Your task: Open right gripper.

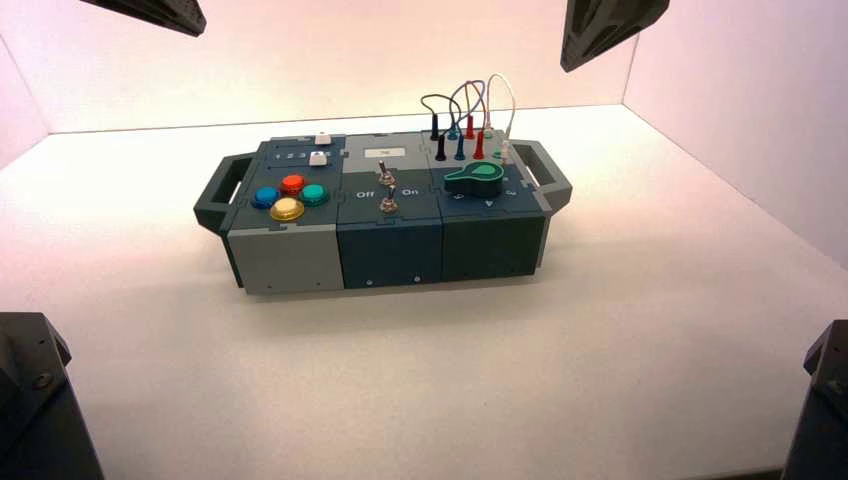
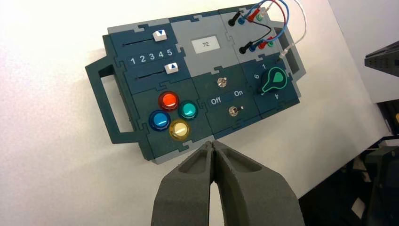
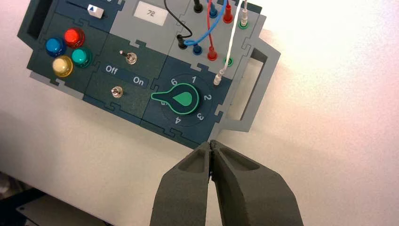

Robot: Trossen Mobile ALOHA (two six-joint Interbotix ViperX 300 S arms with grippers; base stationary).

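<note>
The right end effector [image 3: 210, 147] is matte dark grey, built of two tapered, pointed fingers [image 3: 256, 186] with shallow scooped hollows near their tips. The left end effector [image 2: 213, 146] looks the same. In the high view, bulky black blocks fill the lower corners; the lower-left block [image 1: 35, 405] carries a small screw.

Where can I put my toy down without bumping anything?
The white table is bare in front of the box, between the two dark arm bases, and beside each handle. It is crowded on the box's wire corner. Both grippers hang above, shut.
</note>
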